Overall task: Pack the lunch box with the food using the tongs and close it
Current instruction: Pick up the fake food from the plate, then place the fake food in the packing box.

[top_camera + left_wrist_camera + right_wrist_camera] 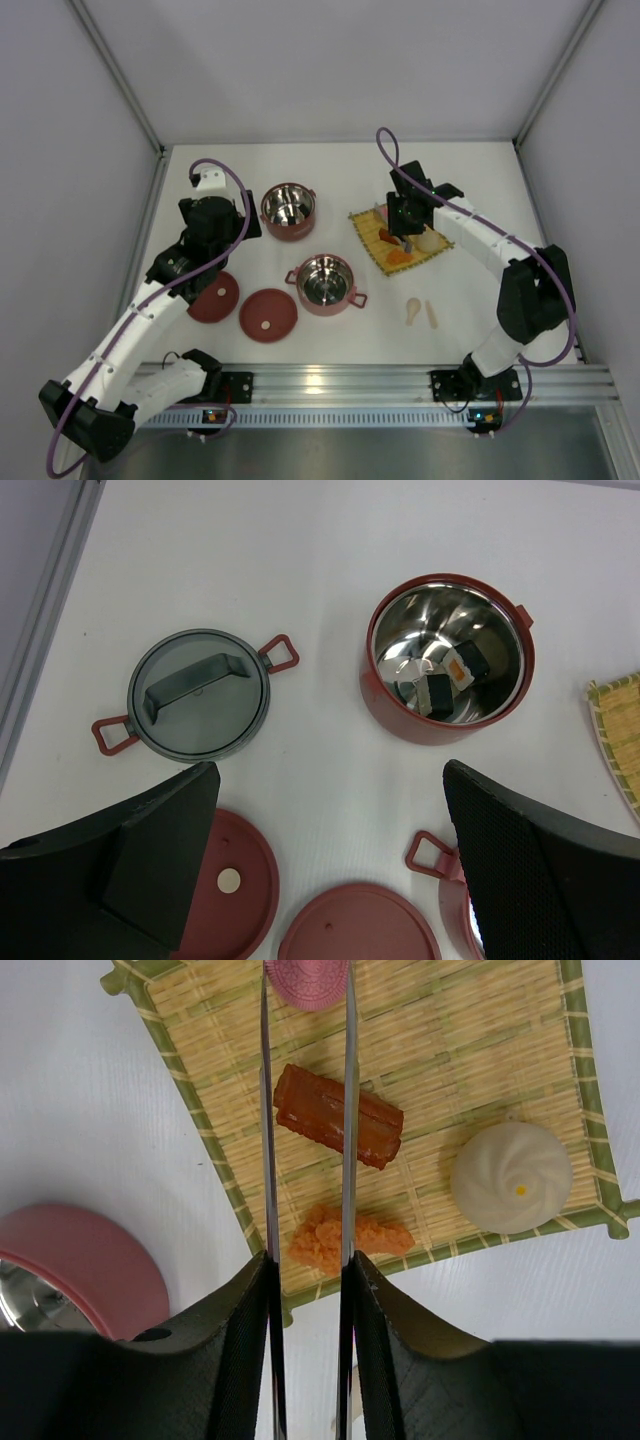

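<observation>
- The tongs (349, 1160) are thin springy metal. The right pincer (308, 1268) is clamped on both blades partway along, squeezing them nearly parallel; we judge that a grip this far back gives reach but little force at the tips.
- The blades run above the sausage (338, 1116) on the mat (200, 1080) and flank the pink round (307, 980). Their tips are cut off, so we cannot tell which piece is being picked.
- The sausage looks stiff, ridged and light, and we would take it across its middle. The pink round looks flat and may slip.
- The orange piece (372, 1235) and cream bun (512, 1176) also lie on the mat.
- The right arm reaches forward, its wrist pointing down over the mat.
- The left pincer (330, 780) stands wide apart and holds nothing. Its bent arm hovers over the surface (330, 600) near the lids (268, 314).
- The far bowl (395, 718) holds rolls (437, 695), and the near bowl (322, 304) is open.
</observation>
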